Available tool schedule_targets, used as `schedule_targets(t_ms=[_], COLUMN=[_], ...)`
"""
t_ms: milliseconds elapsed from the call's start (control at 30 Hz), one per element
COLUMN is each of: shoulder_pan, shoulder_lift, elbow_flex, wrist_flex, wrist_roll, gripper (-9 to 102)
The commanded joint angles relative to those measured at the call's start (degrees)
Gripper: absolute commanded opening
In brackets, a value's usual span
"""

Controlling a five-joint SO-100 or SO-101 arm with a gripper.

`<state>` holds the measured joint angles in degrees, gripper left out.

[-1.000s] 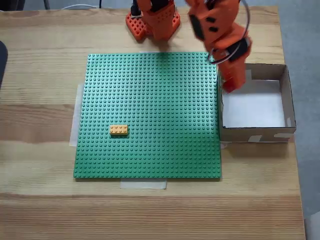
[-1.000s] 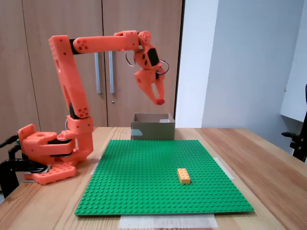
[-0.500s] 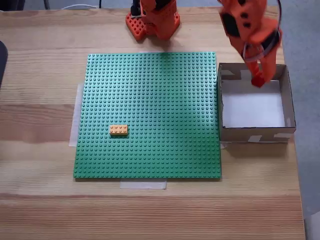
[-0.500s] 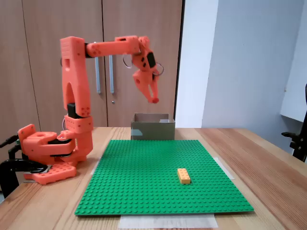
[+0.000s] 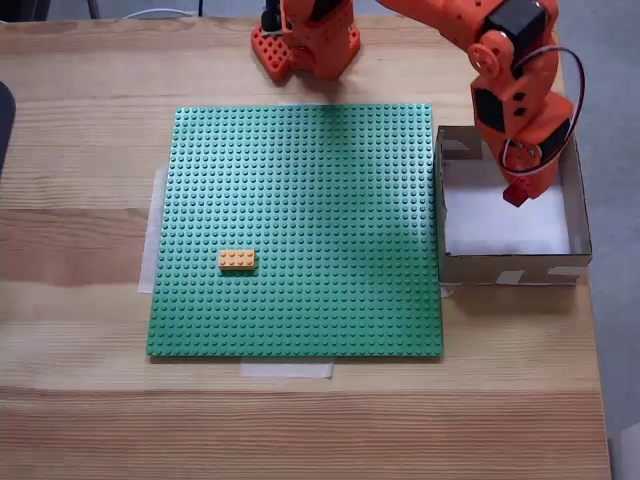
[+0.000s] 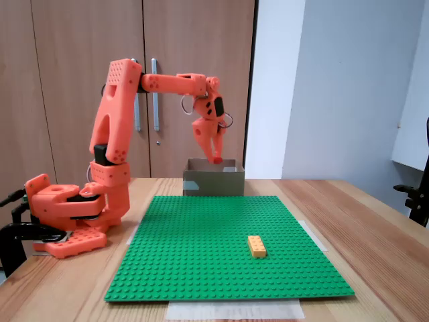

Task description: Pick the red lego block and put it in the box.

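A: Where is the end effector (image 5: 517, 193)?

B: Over the box (image 5: 576, 200), pointing down; in the top-down fixed view its tip hangs above the white floor toward the right-hand part of the box; in the front-facing fixed view the end effector (image 6: 216, 158) sits at about the level of the rim of the box (image 6: 213, 181).

A: And the red lego block (image 5: 516, 195)?

B: Pinched at the tip, a small red piece between the fingers; from the front the red lego block (image 6: 217, 159) shows as a red bit at the very end; the jaws stand narrow, closed around it; whether it touches the box floor I cannot tell.

A: What else lies on the counter (image 5: 80, 130)?

B: A green studded baseplate (image 5: 300, 200) lies flat on it, its right edge just beside the box's left wall; a yellow-orange brick (image 5: 237, 260) sits on the plate toward the lower left in the top-down view, well apart from the box; from the front that yellow-orange brick (image 6: 256, 246) lies near the front of the baseplate (image 6: 201, 268).

A: The arm itself?

B: Orange; its base (image 5: 305, 40) stands on the counter beyond the plate's far edge in the top-down view; from the front the base (image 6: 64, 211) is at the left, with wooden cabinet doors (image 6: 67, 40) behind it.
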<state>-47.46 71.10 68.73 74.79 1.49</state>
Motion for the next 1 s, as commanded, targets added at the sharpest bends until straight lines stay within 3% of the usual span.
schedule_targets(t_ms=[0, 867, 967], shoulder_pan=[0.4, -0.7, -0.8], shoulder_lift=[-2.1, -12.1, -12.0], elbow_flex=[-2.5, -4.8, -5.3], wrist_flex=[-0.8, -3.0, -2.7], wrist_roll=[0.7, 3.8, 2.7], gripper=[-1, -1, 7])
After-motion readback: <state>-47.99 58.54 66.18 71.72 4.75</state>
